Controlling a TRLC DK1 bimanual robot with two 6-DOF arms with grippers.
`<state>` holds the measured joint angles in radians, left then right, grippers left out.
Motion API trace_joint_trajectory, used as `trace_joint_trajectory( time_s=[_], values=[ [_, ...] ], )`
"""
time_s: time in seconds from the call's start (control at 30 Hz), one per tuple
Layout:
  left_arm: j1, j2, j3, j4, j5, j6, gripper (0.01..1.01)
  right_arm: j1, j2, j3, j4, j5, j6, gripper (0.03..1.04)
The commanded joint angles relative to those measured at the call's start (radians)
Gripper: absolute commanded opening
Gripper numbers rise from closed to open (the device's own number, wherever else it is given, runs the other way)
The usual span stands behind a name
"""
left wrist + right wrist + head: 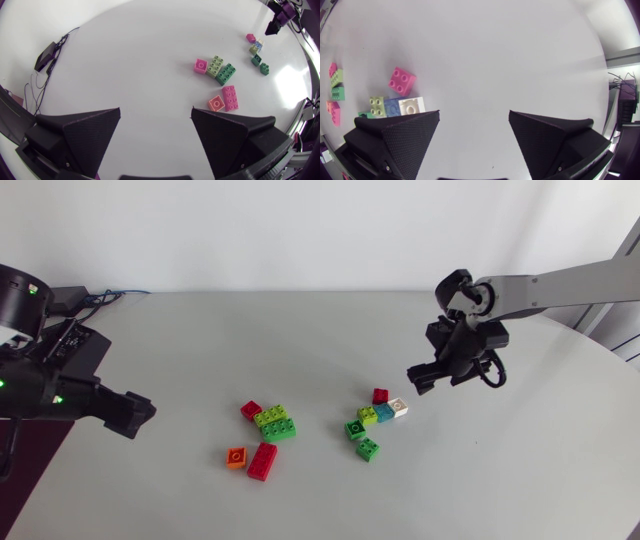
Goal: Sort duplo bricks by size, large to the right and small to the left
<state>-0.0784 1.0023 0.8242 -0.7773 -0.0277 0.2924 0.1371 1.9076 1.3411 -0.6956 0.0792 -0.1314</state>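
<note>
White tabletop (300, 340) carries scattered duplo bricks (278, 428); left gripper (156, 108) and right gripper (474, 111) stand spread.

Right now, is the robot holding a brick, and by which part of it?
Nothing is held: the matte black left tool and right tool are both open and empty.

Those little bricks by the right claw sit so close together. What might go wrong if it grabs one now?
The white brick touches the blue brick, so the open right gripper might drag both along with its broad fingers. The small red brick beside them could get knocked away on the approach. The large green brick lies against a lime brick, risking the same.
</note>
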Motion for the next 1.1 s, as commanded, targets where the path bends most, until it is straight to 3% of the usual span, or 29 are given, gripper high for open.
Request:
trace_joint_trajectory(
  time_s=[0.0, 0.57, 1.07],
  values=[
    [-0.003, 0.002, -0.028, 0.012, 0.012, 0.011, 0.987, 0.001, 0.094, -0.002, 0.015, -0.002, -0.019, 1.00],
    [0.000, -0.007, -0.051, 0.018, 0.012, 0.013, 0.987, 0.141, 0.153, 0.001, 0.033, -0.002, 0.042, 1.00],
    [0.017, -0.034, -0.074, 0.016, 0.020, 0.030, 0.987, 0.407, 0.153, 0.084, -0.059, 0.005, 0.128, 1.00]
  ],
)
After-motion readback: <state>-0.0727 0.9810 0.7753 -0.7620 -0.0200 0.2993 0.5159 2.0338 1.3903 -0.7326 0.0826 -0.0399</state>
